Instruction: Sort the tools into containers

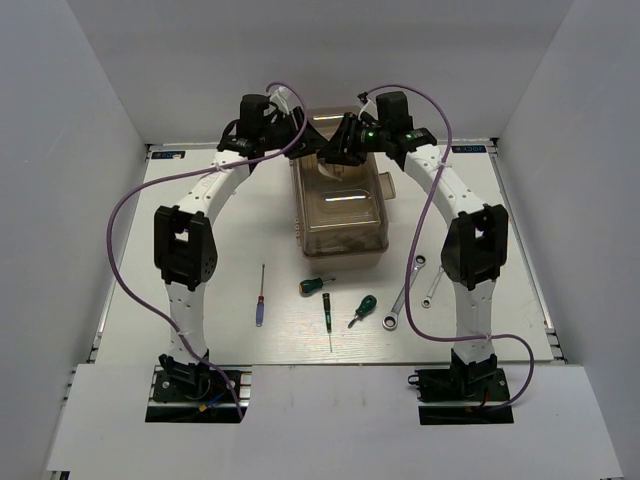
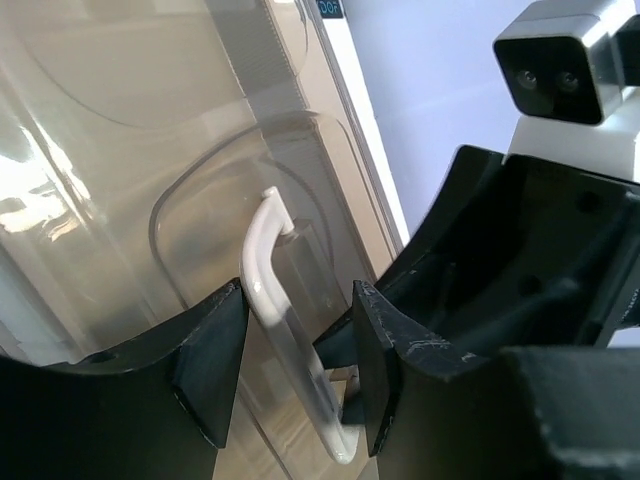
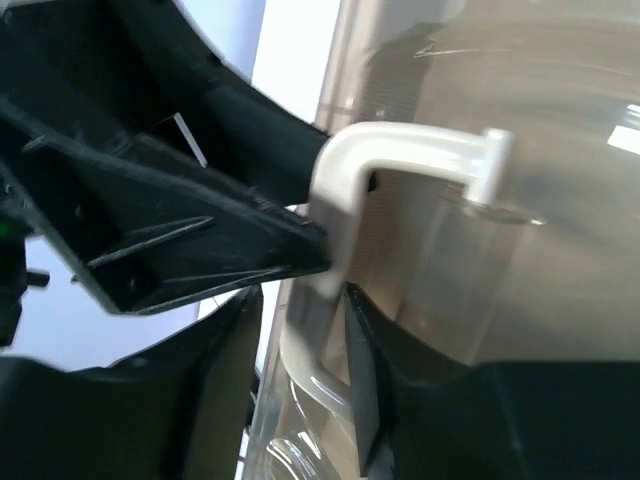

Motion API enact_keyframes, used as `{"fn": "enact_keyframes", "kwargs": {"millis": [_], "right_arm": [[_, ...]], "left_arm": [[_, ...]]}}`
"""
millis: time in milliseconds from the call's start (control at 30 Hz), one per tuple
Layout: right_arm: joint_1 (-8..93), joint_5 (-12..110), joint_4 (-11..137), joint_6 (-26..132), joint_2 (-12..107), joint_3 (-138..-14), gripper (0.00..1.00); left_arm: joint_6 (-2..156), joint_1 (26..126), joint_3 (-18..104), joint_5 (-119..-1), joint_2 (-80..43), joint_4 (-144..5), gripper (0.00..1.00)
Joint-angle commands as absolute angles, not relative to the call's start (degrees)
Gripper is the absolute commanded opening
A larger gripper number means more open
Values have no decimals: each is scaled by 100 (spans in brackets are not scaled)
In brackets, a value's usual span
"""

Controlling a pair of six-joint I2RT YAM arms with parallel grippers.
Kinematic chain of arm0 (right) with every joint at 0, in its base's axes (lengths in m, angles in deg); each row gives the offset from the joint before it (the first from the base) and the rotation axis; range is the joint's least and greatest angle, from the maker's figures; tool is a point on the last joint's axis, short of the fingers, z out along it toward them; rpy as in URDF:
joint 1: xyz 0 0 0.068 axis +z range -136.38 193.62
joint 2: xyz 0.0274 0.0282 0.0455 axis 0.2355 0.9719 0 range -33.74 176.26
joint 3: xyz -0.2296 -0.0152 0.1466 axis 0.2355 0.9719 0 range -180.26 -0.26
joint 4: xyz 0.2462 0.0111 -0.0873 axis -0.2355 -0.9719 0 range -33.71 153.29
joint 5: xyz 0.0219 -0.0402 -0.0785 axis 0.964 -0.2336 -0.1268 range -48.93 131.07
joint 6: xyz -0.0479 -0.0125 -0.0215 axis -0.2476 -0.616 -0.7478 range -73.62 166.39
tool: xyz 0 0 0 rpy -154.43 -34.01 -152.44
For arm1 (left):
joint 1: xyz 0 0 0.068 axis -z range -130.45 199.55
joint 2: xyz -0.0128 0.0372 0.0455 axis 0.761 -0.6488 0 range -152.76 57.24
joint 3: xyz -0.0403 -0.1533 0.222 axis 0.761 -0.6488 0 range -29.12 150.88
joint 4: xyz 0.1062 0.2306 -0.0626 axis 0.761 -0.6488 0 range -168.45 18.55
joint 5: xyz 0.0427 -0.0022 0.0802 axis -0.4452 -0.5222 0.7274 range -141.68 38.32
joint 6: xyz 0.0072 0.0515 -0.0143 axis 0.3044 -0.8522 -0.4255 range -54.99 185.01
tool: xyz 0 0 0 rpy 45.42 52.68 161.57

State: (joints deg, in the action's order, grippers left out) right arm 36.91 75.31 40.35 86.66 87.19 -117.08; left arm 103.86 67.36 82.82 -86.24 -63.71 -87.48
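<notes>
Six tools in all: one blue screwdriver (image 1: pixel 261 297); three green screwdrivers: a short screwdriver (image 1: pixel 316 285), a thin screwdriver (image 1: pixel 328 320), a stubby screwdriver (image 1: pixel 361 310); two wrenches: a long wrench (image 1: pixel 405 292), a short wrench (image 1: pixel 435 286) just right of it; one toolbox (image 1: pixel 345 252), with one lid (image 1: pixel 340 200) and one handle (image 2: pixel 258 285); two arms: the left arm (image 1: pixel 185 250), the right arm (image 1: pixel 475 250); two grippers: the left gripper (image 2: pixel 290 370), the right gripper (image 3: pixel 305 380).

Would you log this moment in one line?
left hand: open astride handle | right hand: at handle | toolbox: shut | tools: unsorted
</notes>
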Motion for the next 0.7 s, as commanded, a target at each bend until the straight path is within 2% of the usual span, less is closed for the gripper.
{"fn": "enact_keyframes", "kwargs": {"millis": [0, 100, 233, 367, 400, 467, 500, 633, 667], "right_arm": [[3674, 8106, 4492, 8463, 8483, -11663, 46], [3499, 8317, 3809, 7780, 8202, -11671, 49], [3095, 8344, 2545, 6717, 7824, -11689, 47], [2602, 8063, 2312, 6144, 6894, -11163, 46], [2428, 7645, 2347, 6054, 6674, -10927, 46], [2120, 7360, 2312, 5800, 6497, -10837, 49], [2031, 6898, 2242, 5755, 6540, -10776, 51], [1513, 7121, 2075, 5729, 7137, -10731, 57], [1460, 7165, 2109, 5633, 7451, -10653, 59]], "left_arm": [[10333, 6757, 8470, -8710, -6466, -9342, 57], [10280, 6757, 8697, -8710, -6598, -9553, 54], [10166, 6757, 8751, -8648, -6651, -9816, 53], [9964, 6862, 8751, -8508, -6651, -10106, 50], [9963, 6862, 8751, -8507, -6651, -10168, 50], [9911, 6933, 8803, -8455, -6704, -10274, 49], [9858, 6985, 8804, -8455, -6704, -10344, 49], [9858, 7161, 8856, -8384, -6817, -10458, 43], [9858, 7161, 8857, -8315, -6818, -10459, 38]]}}
